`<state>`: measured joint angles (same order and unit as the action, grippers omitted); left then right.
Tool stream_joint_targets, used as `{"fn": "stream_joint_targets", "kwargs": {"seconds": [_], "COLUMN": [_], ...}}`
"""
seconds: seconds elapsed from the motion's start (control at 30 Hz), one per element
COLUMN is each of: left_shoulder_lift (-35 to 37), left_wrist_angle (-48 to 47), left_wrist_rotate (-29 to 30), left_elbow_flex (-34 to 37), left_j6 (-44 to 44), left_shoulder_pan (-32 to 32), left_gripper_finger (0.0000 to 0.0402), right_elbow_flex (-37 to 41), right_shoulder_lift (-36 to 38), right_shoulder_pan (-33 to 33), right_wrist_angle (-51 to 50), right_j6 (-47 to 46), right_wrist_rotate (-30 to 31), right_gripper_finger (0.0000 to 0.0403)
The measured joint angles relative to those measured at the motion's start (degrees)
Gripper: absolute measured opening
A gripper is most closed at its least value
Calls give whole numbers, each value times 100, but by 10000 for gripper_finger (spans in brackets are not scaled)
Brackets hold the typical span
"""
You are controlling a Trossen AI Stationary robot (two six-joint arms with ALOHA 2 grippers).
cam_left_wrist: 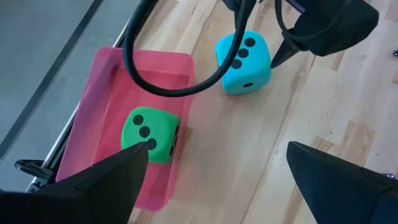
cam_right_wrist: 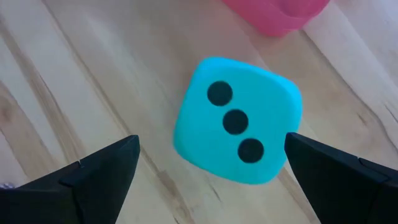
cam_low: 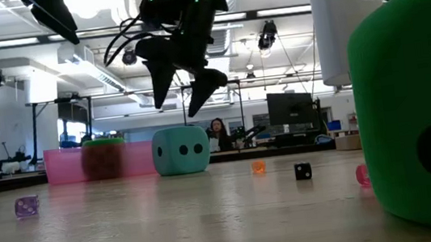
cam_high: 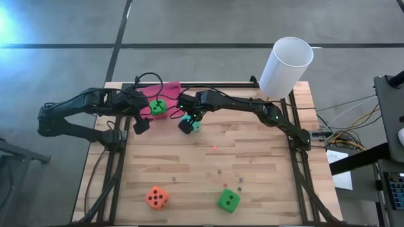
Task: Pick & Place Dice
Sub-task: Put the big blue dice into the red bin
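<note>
The teal die (cam_right_wrist: 236, 129) rests flat on the wooden table (cam_high: 265, 157) just beside the pink tray (cam_left_wrist: 106, 93). My right gripper (cam_low: 185, 100) hangs open straight above it, one finger toward each side, clear of the die (cam_low: 181, 149). One green die (cam_left_wrist: 151, 134) lies inside the tray. My left gripper (cam_left_wrist: 217, 149) is open and hovers over the tray's near end (cam_high: 140, 123). The orange die (cam_high: 156, 197) and the second green die (cam_high: 228, 200) sit near the table's near edge.
A tall white cylinder (cam_high: 285, 66) stands at the far right corner. Tiny coloured beads (cam_high: 219, 170) and small dice (cam_low: 303, 171) are scattered over the middle of the table. A black cable (cam_left_wrist: 174, 87) loops over the tray. Bare wood lies between the teal die and the near dice.
</note>
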<state>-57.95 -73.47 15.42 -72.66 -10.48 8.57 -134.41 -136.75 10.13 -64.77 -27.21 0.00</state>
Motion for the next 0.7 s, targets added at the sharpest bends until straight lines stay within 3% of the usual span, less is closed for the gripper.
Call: {"fn": "stream_joint_targets", "kwargs": {"seconds": [0.7], "left_shoulder_lift": [-2], "left_wrist_angle": [0], "left_wrist_rotate": [-2], "left_elbow_flex": [0], "left_j6": [-4], "left_shoulder_pan": [1], "left_gripper_finger": [385], "right_elbow_flex": [196], "right_shoulder_lift": [-15], "right_shoulder_pan": [2], "right_wrist_angle": [84], "right_j6": [-134], "right_wrist_rotate": [167], "right_gripper_finger": [400]}}
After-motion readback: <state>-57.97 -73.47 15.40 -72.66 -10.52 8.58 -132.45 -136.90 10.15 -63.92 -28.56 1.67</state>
